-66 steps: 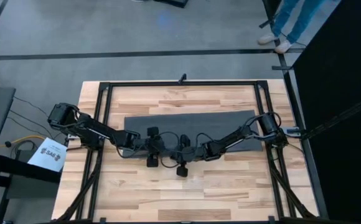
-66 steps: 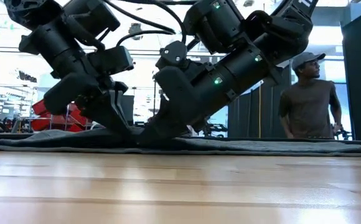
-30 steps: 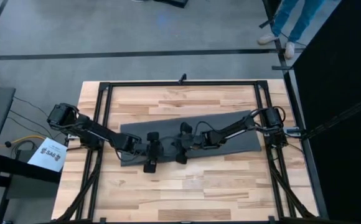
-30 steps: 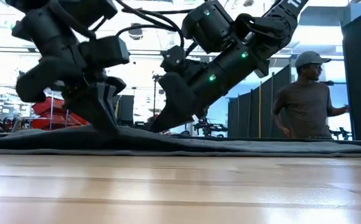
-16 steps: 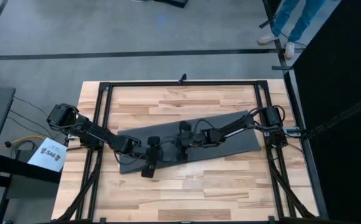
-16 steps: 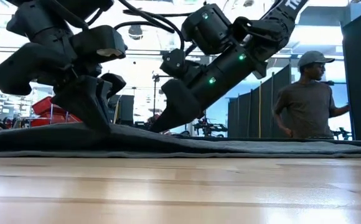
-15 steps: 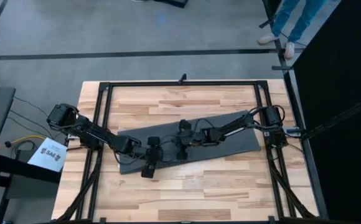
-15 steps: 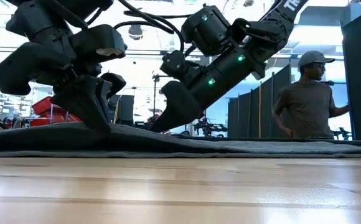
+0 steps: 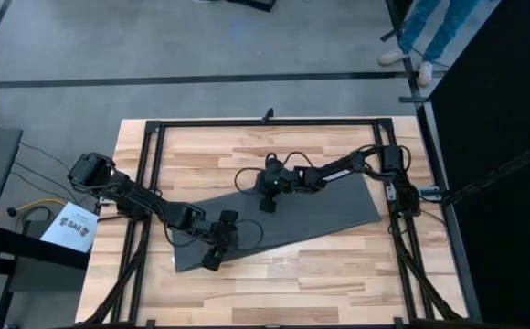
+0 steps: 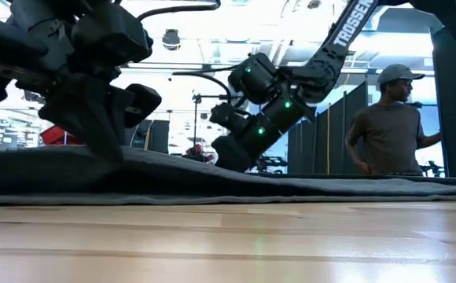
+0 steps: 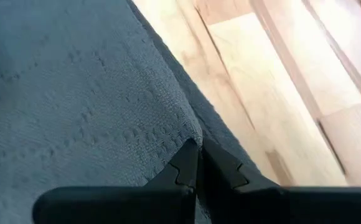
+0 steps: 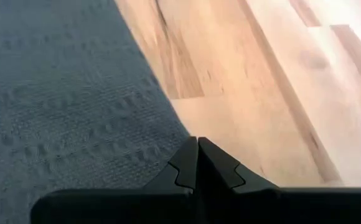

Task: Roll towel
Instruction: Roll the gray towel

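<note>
Left gripper (image 9: 212,254): nearest to the low camera, at the towel's near left corner. In its wrist view the two fingertips (image 11: 196,163) are pressed together with a raised fold of grey cloth pinched between them.
Towel (image 9: 311,210): one dark grey cloth, lying slantwise across the middle of the table, its left end nearer the front edge and its right end farther back. It lies mostly flat; the low view shows it humped up under the left gripper.
Table (image 9: 274,283): one pale wooden top with a black frame around it; bare boards show in front of and behind the cloth.
Right gripper (image 9: 267,195): farther back, at the towel's far long edge near the middle. Its fingertips (image 12: 198,160) meet with no gap, right at the cloth's edge; whether they have hold of any cloth I cannot tell.
Containers: cannot find any to list.
Person (image 10: 388,130): one, standing beyond the table in the low view.
Count: two arms, one towel, one person.
</note>
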You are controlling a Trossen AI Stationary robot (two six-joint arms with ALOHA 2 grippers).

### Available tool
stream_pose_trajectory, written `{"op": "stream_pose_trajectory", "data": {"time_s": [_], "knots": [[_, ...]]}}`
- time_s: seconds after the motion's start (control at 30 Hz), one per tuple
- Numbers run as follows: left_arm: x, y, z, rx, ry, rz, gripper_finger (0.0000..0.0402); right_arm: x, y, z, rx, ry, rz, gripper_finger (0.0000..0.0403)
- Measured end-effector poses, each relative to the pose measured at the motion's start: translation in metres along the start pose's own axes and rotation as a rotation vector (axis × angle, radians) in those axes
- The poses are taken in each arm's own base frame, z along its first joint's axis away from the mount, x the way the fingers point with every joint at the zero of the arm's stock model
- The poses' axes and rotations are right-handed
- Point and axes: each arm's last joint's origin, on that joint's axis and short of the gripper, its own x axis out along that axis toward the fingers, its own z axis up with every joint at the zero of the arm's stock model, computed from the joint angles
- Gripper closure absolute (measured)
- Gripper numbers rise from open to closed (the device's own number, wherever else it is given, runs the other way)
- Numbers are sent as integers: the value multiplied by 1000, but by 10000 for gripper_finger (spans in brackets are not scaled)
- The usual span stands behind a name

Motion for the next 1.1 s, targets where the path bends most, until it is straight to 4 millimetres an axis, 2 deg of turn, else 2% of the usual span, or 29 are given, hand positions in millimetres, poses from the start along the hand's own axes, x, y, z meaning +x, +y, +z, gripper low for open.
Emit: {"op": "stream_pose_trajectory", "data": {"time_s": [0.37,0.6,0.73,0.93,1.1], "knots": [[0,-2,5,-27,-55,-87,402,3,-5,-3,11,12,-13,403],[3,-3,-3,-62,-71,-135,400,4,-5,-5,10,21,-15,403],[4,0,-5,-102,-50,-136,374,4,-5,-5,9,23,-19,403],[4,4,-8,-153,-18,-131,309,4,-4,-5,7,25,-26,403],[-3,14,-21,-263,210,-36,280,4,-4,-6,6,25,-25,403]]}}
